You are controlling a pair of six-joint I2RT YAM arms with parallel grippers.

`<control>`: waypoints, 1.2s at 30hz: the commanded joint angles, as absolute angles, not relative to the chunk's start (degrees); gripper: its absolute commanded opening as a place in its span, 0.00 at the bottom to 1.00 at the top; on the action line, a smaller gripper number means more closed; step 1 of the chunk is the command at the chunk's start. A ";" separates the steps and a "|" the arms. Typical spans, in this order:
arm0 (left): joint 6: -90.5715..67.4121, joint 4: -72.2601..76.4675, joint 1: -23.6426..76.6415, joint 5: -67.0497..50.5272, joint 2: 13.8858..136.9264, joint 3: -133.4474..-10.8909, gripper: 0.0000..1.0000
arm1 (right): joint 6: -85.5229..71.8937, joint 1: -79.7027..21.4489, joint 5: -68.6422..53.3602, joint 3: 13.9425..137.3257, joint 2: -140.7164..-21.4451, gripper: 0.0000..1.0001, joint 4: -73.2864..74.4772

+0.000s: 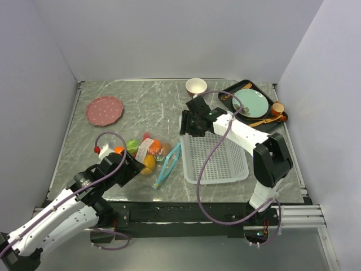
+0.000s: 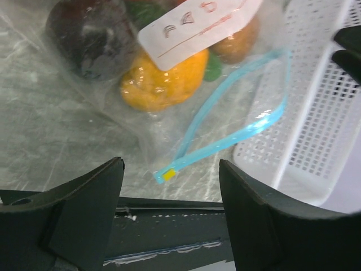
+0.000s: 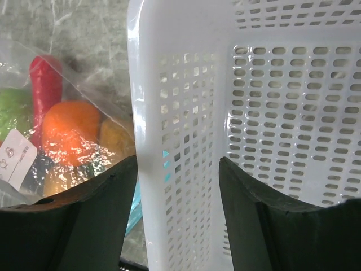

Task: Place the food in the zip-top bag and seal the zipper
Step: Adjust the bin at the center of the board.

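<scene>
Zip-top bag lies flat on the marble table, just left of the white mesh basket, which is the largest thing in reach and the landmark here. The right gripper sits at the basket's far left corner. Its two dark fingers straddle the basket's left wall, one outside and one inside, but I cannot tell whether they are pressing on the wall or only flanking it. The left gripper hovers left of the basket's near corner with its jaws spread wide and nothing between them, pointed at the bag's mouth. The food that I can make out is bunched inside the clear plastic on the side away from the basket. It includes a dark round fruit, a yellow fruit, an orange, a green apple and a red chili, with a white label lying over them. From above I cannot be sure that every piece is inside. The filling step therefore looks done or nearly done. The zipper runs along the bag edge that faces the basket. In the left wrist view its two teal strips bow apart into a loop and meet only at the ends, the near one by a small yellow tab. The mouth is thus open, and sealing is what is left to do. I judge that pressing the strips together along their length comes next.
</scene>
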State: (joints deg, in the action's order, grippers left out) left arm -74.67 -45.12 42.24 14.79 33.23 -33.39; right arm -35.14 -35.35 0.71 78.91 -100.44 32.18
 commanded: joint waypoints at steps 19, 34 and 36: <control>-81.29 -32.97 42.89 5.54 32.97 -20.92 0.74 | -34.72 -33.66 1.85 77.08 -91.94 0.71 33.31; -84.81 -21.89 43.51 5.01 35.06 -15.30 0.69 | -34.89 -33.57 0.26 77.69 -90.70 0.72 33.84; -85.16 -20.40 43.51 4.57 36.12 -14.59 0.67 | -34.63 -33.49 0.35 77.70 -90.79 0.72 34.01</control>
